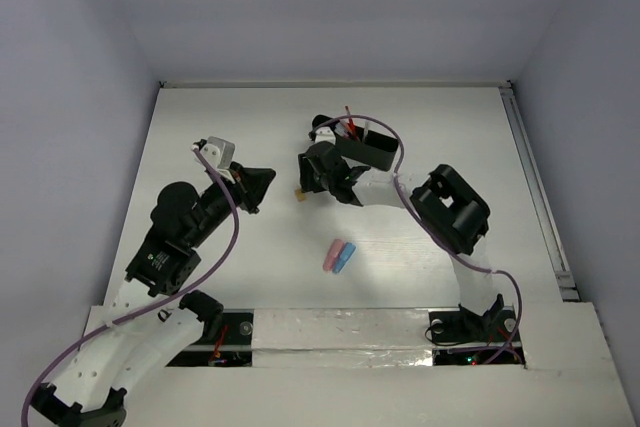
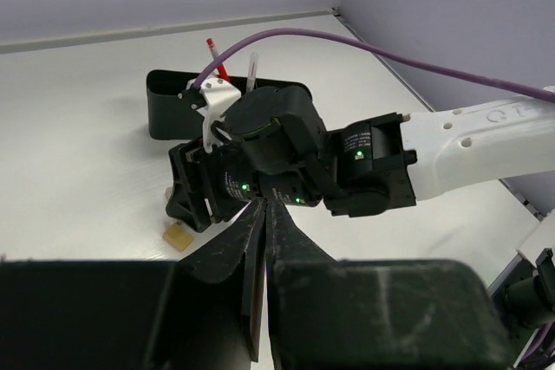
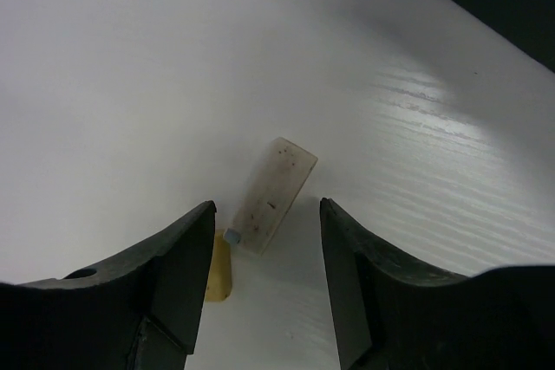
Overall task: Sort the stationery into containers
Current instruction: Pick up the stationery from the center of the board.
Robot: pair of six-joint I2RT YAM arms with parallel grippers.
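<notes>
1. Pink capsule piece [image 1: 331,256] and blue capsule piece [image 1: 344,258]: they lie side by side and touching on the table [image 1: 200,147], between its centre and the near edge. Both are well apart from either arm's gripper.
2. Left gripper [image 2: 264,210]: it reaches in from the near left corner and is held near the centre of the table. Its fingers are clenched tip to tip with nothing between them, and it points at the right arm's wrist.
3. Right gripper [image 3: 267,207]: it is released, with the jaws standing apart, and sits low over the centre of the table, well below the left gripper.
4. White eraser [image 3: 270,192]: it lies flat on the table in the gap between the right gripper's fingers and is slanted across that gap. A small blue spot shows at its nearer end. No contact with either finger can be made out.
5. Tan eraser [image 2: 179,236]: it lies on the table just beside the white eraser and next to one finger of the right gripper, which partly hides it in the right wrist view.
6. Black tray [image 2: 165,108]: it stands beyond the right gripper, between the centre and the far edge of the table.
7. Red pen [image 2: 217,58] and pale pen [image 2: 251,71]: both stand tilted inside the tray, with their upper ends above its wall.
</notes>
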